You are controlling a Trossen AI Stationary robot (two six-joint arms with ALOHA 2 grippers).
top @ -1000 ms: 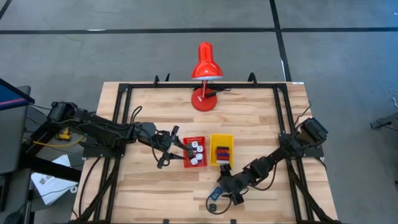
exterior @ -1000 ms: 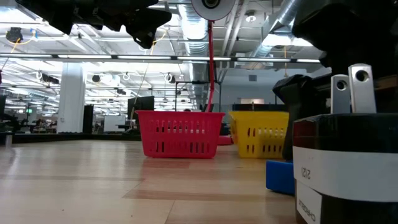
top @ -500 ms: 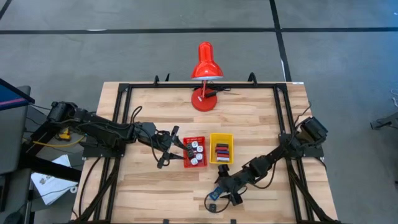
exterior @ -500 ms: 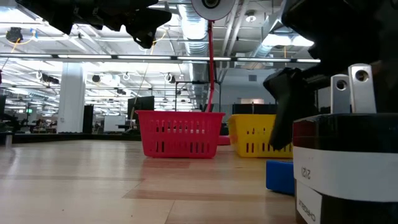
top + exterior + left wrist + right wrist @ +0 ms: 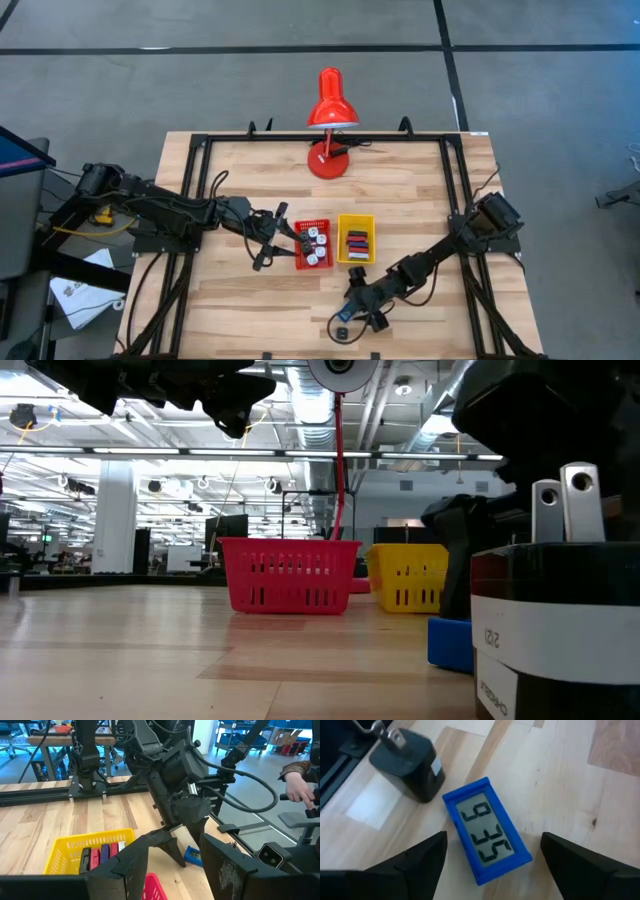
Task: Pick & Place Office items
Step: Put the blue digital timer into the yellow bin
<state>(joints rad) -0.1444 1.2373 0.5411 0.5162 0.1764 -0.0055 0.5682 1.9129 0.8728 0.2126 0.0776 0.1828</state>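
Blue digital clock (image 5: 487, 836) flat on table (image 5: 560, 780), light, rigid, slick plastic; grab across long edges. Right gripper (image 5: 492, 857) wide apart above it; left gripper (image 5: 172, 865) part-open, empty.

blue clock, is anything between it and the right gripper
Nothing visible. The right gripper hangs open right over the blue clock, which lies face up on bare table between its fingers. A black plug lies beside the clock, off to one side, not in the way.
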